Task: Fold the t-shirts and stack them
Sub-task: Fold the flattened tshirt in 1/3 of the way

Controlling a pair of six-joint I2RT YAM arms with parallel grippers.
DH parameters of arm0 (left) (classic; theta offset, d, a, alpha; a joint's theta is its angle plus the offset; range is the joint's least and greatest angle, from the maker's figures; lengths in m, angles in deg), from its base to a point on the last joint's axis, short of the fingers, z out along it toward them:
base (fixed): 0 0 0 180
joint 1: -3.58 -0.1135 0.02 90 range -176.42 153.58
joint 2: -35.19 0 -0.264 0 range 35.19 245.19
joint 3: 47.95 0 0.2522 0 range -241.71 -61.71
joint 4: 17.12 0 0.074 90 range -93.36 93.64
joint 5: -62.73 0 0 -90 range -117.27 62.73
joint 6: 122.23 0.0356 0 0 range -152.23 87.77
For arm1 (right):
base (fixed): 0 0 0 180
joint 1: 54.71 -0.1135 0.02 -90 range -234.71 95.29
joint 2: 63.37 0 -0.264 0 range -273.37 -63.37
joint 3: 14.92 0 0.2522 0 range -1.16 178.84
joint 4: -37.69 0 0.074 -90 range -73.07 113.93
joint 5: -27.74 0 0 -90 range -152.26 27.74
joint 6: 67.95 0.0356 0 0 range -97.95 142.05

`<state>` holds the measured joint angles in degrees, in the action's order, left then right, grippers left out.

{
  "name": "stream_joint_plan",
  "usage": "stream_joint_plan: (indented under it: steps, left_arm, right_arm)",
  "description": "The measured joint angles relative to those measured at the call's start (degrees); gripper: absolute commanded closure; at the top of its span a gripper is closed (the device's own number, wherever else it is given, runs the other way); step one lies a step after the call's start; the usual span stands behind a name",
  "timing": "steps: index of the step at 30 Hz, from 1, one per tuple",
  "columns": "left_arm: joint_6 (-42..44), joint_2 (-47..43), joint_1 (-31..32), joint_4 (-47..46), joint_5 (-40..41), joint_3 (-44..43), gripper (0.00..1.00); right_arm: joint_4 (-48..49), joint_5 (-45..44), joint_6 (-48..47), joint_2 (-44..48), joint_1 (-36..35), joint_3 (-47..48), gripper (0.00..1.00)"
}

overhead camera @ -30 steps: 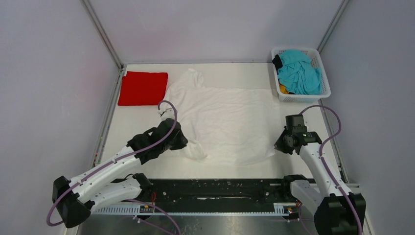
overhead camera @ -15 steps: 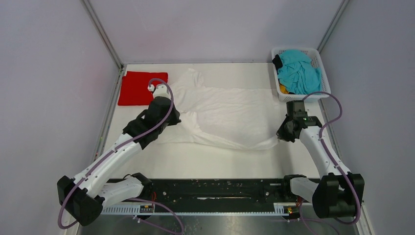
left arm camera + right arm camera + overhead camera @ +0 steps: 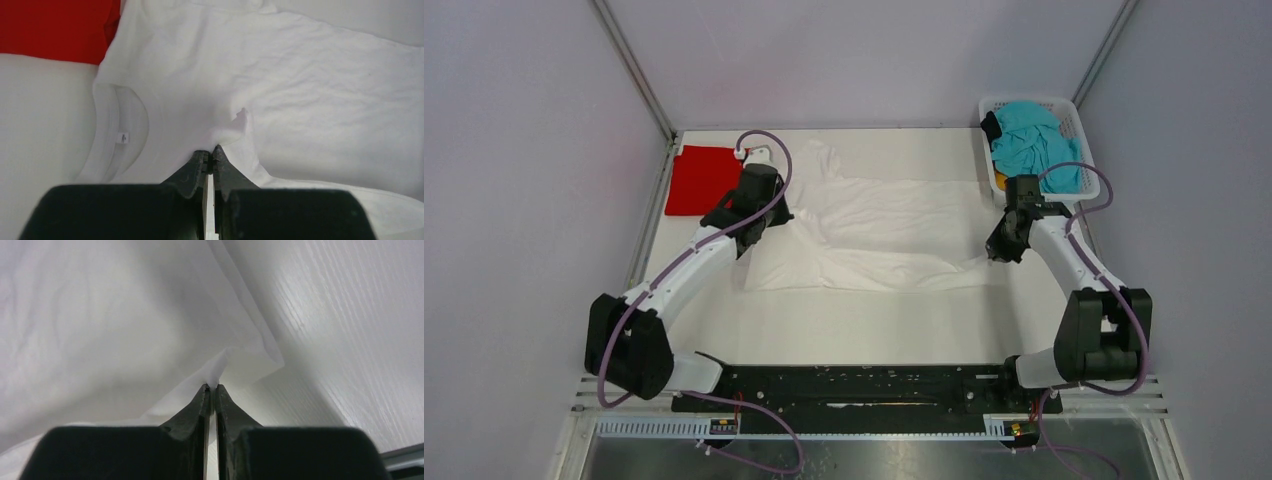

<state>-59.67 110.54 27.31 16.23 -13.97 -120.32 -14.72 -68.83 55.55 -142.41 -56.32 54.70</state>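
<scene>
A white t-shirt (image 3: pixel 884 230) lies across the middle of the table, its near part lifted and doubled toward the back. My left gripper (image 3: pixel 769 215) is shut on a pinch of its cloth (image 3: pixel 240 120) beside the collar (image 3: pixel 120 135). My right gripper (image 3: pixel 996 252) is shut on a corner of the same shirt (image 3: pixel 100 315) at its right edge. A folded bright red t-shirt (image 3: pixel 704 180) lies at the back left, just beyond the left gripper, and shows in the left wrist view as a red patch (image 3: pixel 55 25). A teal t-shirt (image 3: pixel 1034 140) and a dark one (image 3: pixel 991 127) are piled in the basket.
A white plastic basket (image 3: pixel 1029 99) stands at the back right corner, close behind my right arm. Grey walls close in the table on three sides. Bare white tabletop (image 3: pixel 874 320) lies between the shirt and the black rail at the arm bases.
Both grippers have moved away from the arm bases toward the back, carrying the white shirt's near edge with them. The shirt's near part now lies folded over its back part.
</scene>
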Motion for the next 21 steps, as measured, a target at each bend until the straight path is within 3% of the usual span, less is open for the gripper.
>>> stream_joint_plan:
  steps: [3,4,7,9,11,16,21]
  left_arm:
    - [0.5,5.4,-2.7,-1.8,-1.2,-2.1,1.0]
    - [0.6,7.4,-3.6,-2.6,-1.9,-3.1,0.96]
    - [1.1,13.4,-5.7,-5.2,-4.3,-5.7,0.71]
    - [1.7,17.5,-6.6,-5.6,-5.7,-8.2,0.32]
    - [1.7,22.2,-7.5,-5.2,-6.3,-12.2,0.03]
    - [0.1,25.0,-8.7,-3.8,-8.2,-16.0,0.01]
    - [-3.1,20.5,-9.0,-6.4,-15.5,-11.6,0.01]
  right_arm:
    - [0.8,0.0,0.1,-5.0,0.5,3.3,0.81]
    - [0.9,0.0,0.1,-6.8,0.7,4.6,0.76]
    - [1.9,0.1,0.4,-12.7,1.3,8.4,0.4]
    - [2.1,0.1,0.6,-16.3,2.1,10.8,0.05]
    - [2.2,-0.1,1.2,-18.8,2.9,12.6,0.01]
    - [2.3,-2.2,0.9,-18.6,3.5,13.7,0.0]
    - [6.2,-0.3,0.7,-11.3,3.0,7.2,0.0]
